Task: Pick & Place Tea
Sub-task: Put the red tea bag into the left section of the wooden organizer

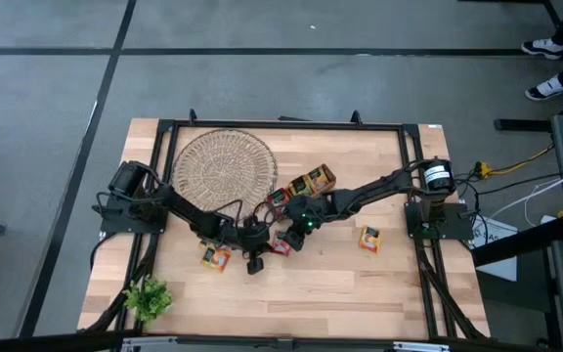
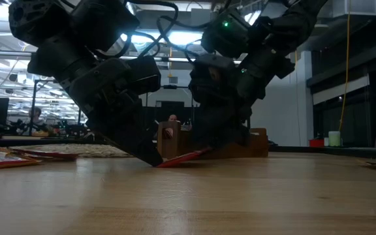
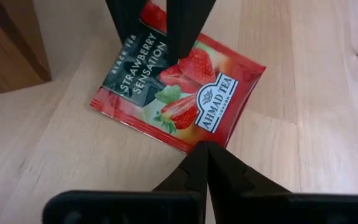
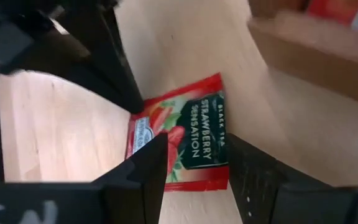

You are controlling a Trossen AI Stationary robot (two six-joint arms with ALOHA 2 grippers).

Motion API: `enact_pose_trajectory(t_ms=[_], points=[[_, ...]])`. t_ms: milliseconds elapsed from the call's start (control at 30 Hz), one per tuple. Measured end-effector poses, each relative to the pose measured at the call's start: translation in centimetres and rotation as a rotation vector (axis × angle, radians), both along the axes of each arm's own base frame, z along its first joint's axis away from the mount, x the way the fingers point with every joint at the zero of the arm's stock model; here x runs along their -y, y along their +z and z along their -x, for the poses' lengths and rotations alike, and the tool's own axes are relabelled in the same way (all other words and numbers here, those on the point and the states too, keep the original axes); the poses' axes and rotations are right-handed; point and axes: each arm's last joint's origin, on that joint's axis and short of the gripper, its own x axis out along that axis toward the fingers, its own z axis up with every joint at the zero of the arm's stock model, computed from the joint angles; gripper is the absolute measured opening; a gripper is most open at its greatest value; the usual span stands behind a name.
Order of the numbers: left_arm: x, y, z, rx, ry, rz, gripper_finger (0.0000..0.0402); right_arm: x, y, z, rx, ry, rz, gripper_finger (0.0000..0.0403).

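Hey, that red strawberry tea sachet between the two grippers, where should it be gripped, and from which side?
Probably by its raised edge. The red sachet is thin and flat, but the low view shows it tilted: one edge is down at the shut left gripper, the opposite edge lifted. The right gripper, open on that side, could pinch that edge.

Strawberry sachet (image 1: 281,246) lies on the tabletop (image 1: 360,284) between the left end effector (image 1: 255,262) and right end effector (image 1: 296,238); wooden tray (image 1: 306,185) behind, wicker dish (image 1: 223,168) left of the tray.
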Motion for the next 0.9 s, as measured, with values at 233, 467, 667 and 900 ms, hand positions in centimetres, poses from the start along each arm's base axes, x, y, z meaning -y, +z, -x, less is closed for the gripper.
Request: enact_pose_trajectory(t_ms=[233, 467, 667, 900], points=[[-0.03, 0.03, -0.03, 0.005, 0.015, -0.004, 0.0003, -0.09, -0.47, 0.01, -0.019, 0.018, -0.030, 0.0134], [-0.04, 0.04, -0.05, 0.007, 0.019, -0.007, 0.0006, -0.14, -0.56, 0.07, -0.027, 0.032, -0.040, 0.0028], [-0.07, 0.05, -0.05, 0.008, 0.022, -0.009, 0.0007, -0.14, -0.62, 0.13, -0.029, 0.050, -0.025, 0.0010], [-0.07, 0.48, 0.01, 0.009, -0.013, 0.004, 0.0008, -0.14, -0.63, 0.18, -0.022, 0.085, 0.004, 0.0005]])
